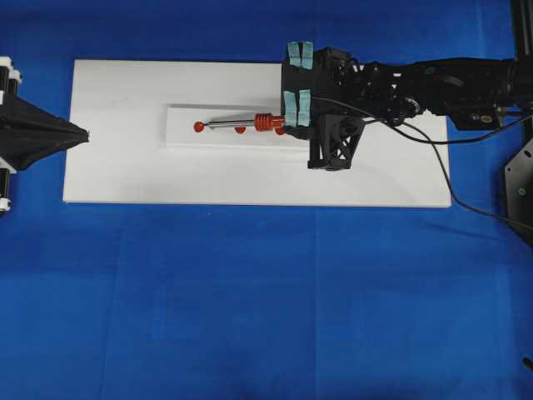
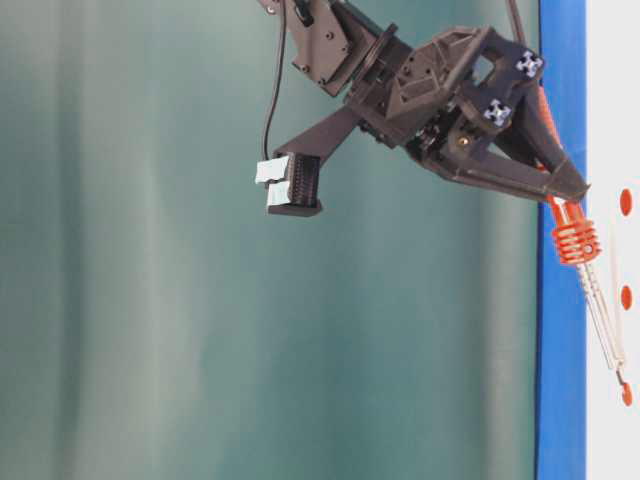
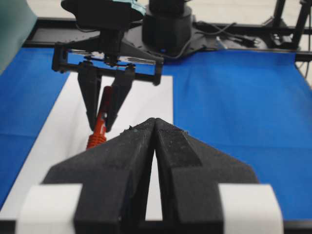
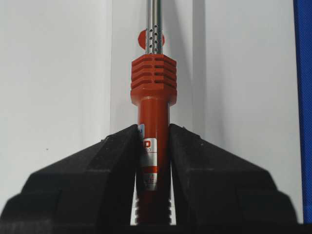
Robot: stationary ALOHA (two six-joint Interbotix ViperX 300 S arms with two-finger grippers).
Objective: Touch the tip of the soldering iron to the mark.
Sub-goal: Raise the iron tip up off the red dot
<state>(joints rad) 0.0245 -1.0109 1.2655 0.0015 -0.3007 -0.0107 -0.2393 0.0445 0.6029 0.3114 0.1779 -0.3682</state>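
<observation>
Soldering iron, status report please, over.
Right claw shut on soldering iron. Tip at leftmost red mark; contact not confirmed. Left claw shut, empty, at board's edge. Nothing obstructing.

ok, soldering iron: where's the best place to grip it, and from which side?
Grip the plain red handle behind the ribbed collar of the soldering iron, coming from the cord end, jaws either side. That's how the right gripper has it: the thin shaft stays free, pointing at the red mark.

Black arms w/ teal-taped right tool [image 1: 297, 83], black cabling.
</observation>
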